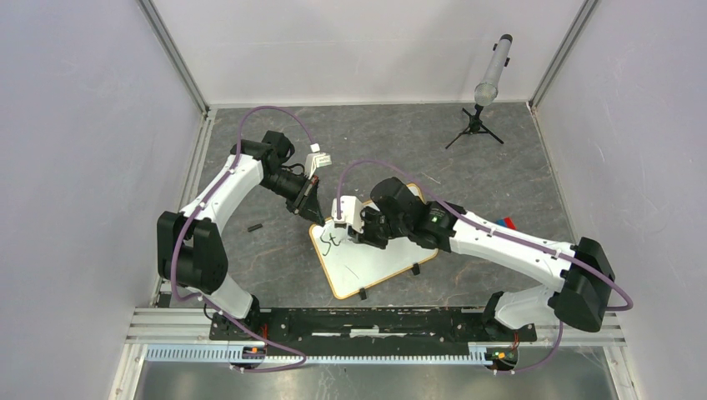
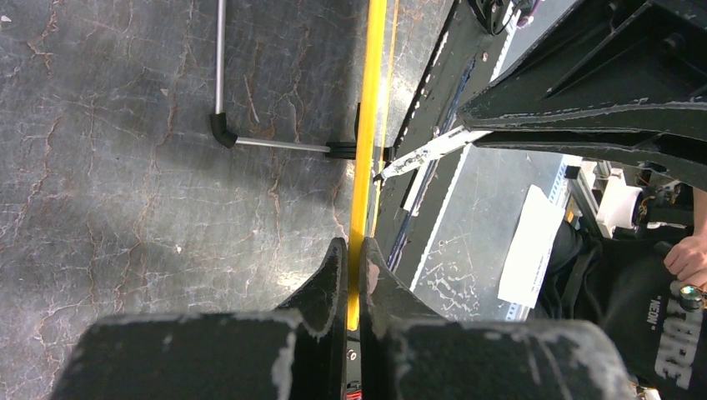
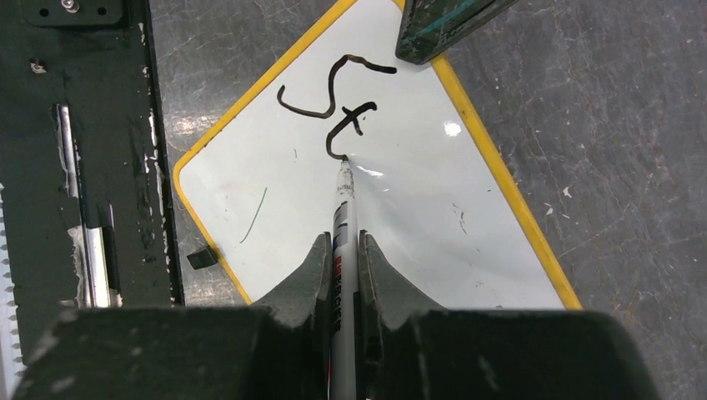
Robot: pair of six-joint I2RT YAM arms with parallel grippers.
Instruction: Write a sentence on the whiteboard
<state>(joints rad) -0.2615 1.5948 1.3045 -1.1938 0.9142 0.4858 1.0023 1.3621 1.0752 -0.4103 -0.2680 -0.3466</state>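
Note:
The whiteboard (image 1: 371, 265) lies tilted on the grey floor, white with a thin yellow-orange frame. My left gripper (image 1: 313, 213) is shut on its far-left frame edge; in the left wrist view the yellow frame (image 2: 369, 125) runs straight between the closed fingers of that gripper (image 2: 356, 260). My right gripper (image 3: 344, 243) is shut on a white marker (image 3: 343, 204), whose tip touches the board (image 3: 417, 225) at the foot of the "t". The black letters "St" (image 3: 338, 100) stand on the board. In the top view the right gripper (image 1: 343, 222) hovers over the board's upper left corner.
A small black cap (image 1: 254, 226) lies on the floor left of the board. A tripod with a grey cylinder (image 1: 481, 117) stands at the back right. A red and blue item (image 1: 505, 222) peeks out behind the right arm. The black base rail (image 1: 375, 321) runs along the near edge.

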